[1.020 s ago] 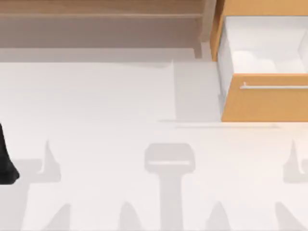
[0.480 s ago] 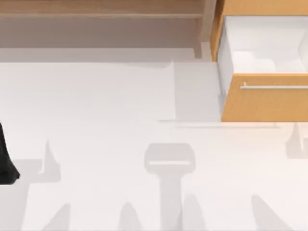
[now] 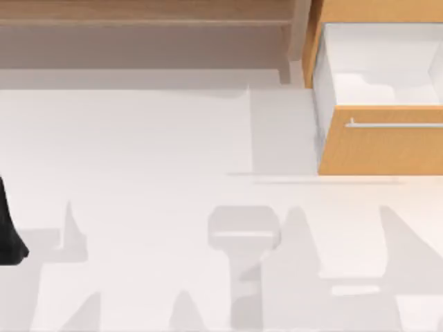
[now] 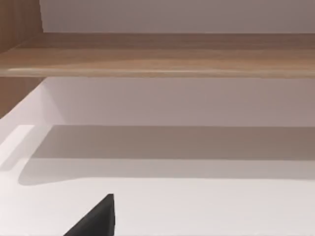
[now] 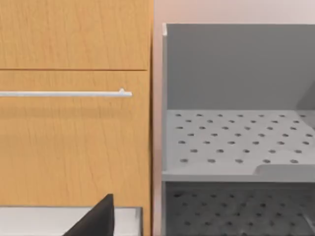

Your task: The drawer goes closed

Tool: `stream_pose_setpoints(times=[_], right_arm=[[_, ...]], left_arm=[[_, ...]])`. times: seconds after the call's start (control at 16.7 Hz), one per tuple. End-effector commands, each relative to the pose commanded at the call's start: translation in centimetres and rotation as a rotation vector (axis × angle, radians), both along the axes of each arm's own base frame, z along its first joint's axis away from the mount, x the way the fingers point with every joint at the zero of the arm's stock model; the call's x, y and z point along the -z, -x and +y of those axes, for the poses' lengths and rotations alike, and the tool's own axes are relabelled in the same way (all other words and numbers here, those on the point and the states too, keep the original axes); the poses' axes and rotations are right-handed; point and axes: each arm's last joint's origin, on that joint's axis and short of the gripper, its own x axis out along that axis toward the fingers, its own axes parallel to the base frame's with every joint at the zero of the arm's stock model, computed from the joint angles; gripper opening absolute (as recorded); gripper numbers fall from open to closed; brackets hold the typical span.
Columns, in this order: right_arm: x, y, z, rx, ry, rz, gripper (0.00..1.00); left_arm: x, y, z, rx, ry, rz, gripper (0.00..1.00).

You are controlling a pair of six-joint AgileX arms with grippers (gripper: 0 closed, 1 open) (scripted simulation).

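Drawer (image 3: 382, 142) sat at the far right of the table (image 3: 152, 152), pulled out toward the near side. White inner walls (image 3: 325, 86) and white floor were exposed behind the orange-tan front panel (image 5: 74, 147). Silver bar handle (image 3: 396, 125) ran horizontally across the upper part of the panel; in the right wrist view its end (image 5: 124, 92) stopped short of the panel's edge. Orange-tan cabinet body (image 3: 377, 10) sat behind the drawer at the far edge, and the same wood showed above the drawer front in the right wrist view.

Just beside the drawer in the right wrist view stood a grey rack (image 5: 236, 142) with perforated shelves, one above another.

Paler brown wooden shelf unit (image 3: 145, 14) ran along the far side of the table, left of the drawer, its upright post (image 3: 299, 31) close to the drawer's left wall. Left wrist view looked at that shelf board (image 4: 162, 56) with white backing under it.

Left arm (image 3: 8, 232) was a dark shape at the far left edge of the table, well apart from the drawer. Left claw state: cannot tell. Right claw: one dark finger tip (image 5: 96, 221) visible low in front of the drawer panel, not touching it; open or closed, cannot tell
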Motion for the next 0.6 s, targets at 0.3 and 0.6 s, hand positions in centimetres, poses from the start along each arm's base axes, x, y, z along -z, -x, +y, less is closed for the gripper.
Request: stream_pose_setpoints(times=[0.3,0.6], right_arm=[[0.4,-3.4,-4.3,0.001,-0.003,0.008,1.00],[0.5,-3.7,-4.9,0.001,-0.002,0.008,1.00]], left_arm=[[0.0,0.0,0.0,0.000,0.000,0.000,1.00],[0.0,0.0,0.0,0.000,0.000,0.000,1.00]])
